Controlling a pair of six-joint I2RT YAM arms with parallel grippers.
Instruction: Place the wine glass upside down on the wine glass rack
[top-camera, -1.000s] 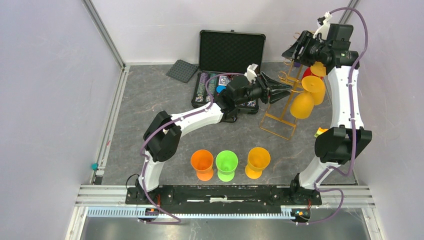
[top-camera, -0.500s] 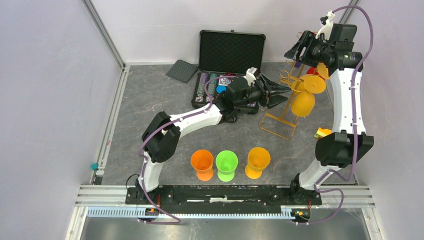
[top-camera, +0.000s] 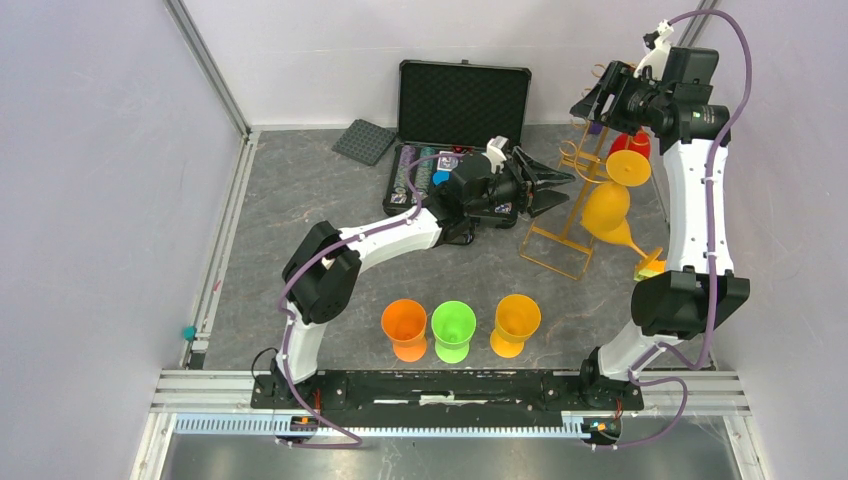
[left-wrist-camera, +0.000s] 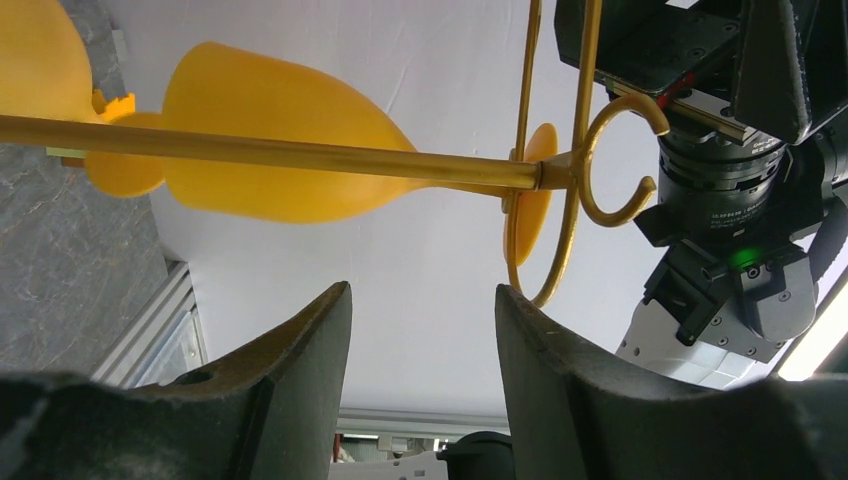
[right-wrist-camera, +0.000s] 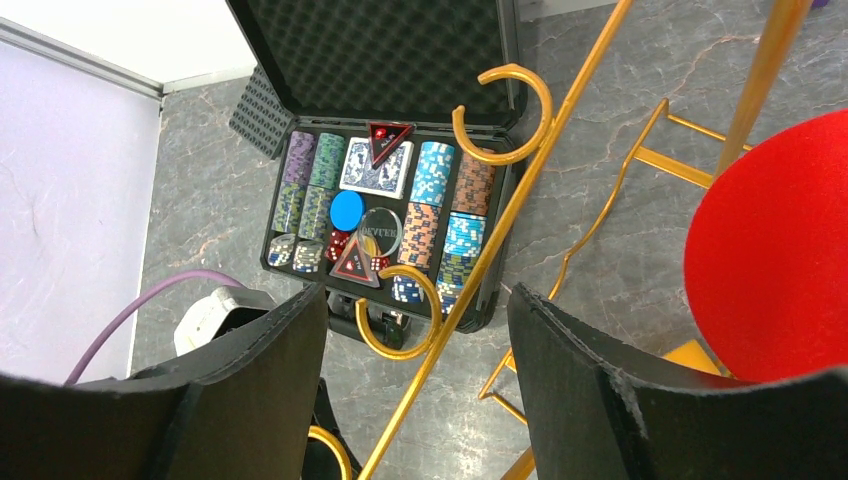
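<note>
Saw the wine glass hung upside down from a rail of the wine glass rack. Found the left gripper just beside the rack, jaws apart (nothing between them). Noted the right gripper above the rack, jaws likewise spread, empty.

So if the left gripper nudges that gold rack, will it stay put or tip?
It probably tips or slides easily: the wine glass rack is thin wire, tall over a narrow base. A yellow glass hanging near its top likely makes it top-heavy. The thin rails may also flex.
</note>
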